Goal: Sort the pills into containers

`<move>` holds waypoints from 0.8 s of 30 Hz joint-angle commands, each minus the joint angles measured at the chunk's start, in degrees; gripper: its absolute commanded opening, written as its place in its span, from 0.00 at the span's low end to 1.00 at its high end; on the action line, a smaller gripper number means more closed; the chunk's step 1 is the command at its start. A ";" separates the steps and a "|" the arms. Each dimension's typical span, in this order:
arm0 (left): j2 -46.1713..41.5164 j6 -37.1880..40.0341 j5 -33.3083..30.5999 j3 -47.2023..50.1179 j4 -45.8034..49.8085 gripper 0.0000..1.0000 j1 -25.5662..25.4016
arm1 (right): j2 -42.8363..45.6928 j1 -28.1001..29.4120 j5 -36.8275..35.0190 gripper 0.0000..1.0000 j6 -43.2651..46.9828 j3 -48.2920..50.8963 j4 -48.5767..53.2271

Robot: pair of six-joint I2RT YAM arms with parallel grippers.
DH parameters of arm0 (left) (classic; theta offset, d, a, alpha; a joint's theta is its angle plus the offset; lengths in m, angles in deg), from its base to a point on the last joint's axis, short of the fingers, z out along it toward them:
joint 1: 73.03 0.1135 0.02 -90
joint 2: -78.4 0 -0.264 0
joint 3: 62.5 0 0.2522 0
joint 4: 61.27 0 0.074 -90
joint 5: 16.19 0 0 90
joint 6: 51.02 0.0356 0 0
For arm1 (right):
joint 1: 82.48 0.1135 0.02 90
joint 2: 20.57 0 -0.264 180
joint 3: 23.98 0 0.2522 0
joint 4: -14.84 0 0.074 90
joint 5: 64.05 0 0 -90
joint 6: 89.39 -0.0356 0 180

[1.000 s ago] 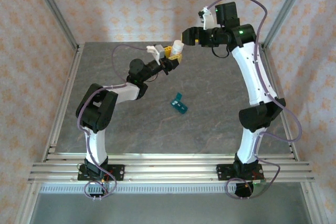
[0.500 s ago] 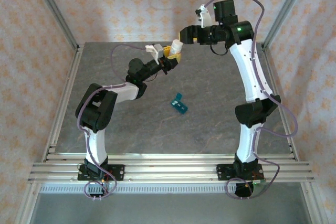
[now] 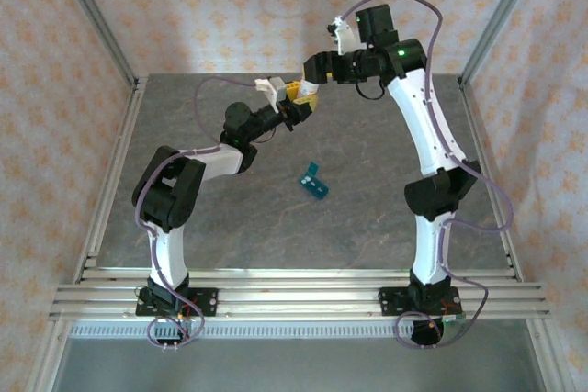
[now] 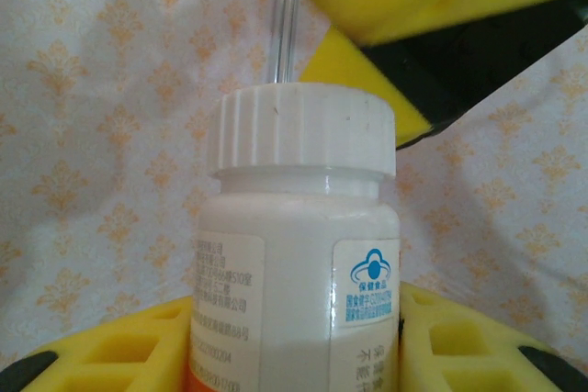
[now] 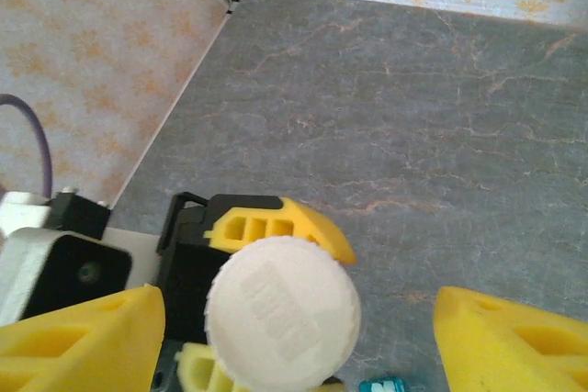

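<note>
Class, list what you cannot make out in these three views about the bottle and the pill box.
- Pills inside the white bottle: hidden by its opaque wall and cap, both wrist views.
- Bottle's base: cut off by the bottom edge, left wrist view.
- Lids of the teal pill box, open or shut: too small, top view.
- Label print: too small to read, left wrist view.

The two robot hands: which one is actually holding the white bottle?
The left hand: its yellow fingers clamp the white bottle by its body. The right hand hangs open over the cap, fingers spread wide on either side.
</note>
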 commanded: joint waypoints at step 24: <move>-2.76 -0.19 -0.13 0.38 -3.25 0.00 -0.94 | -1.80 2.01 -4.26 0.38 -1.75 0.88 0.35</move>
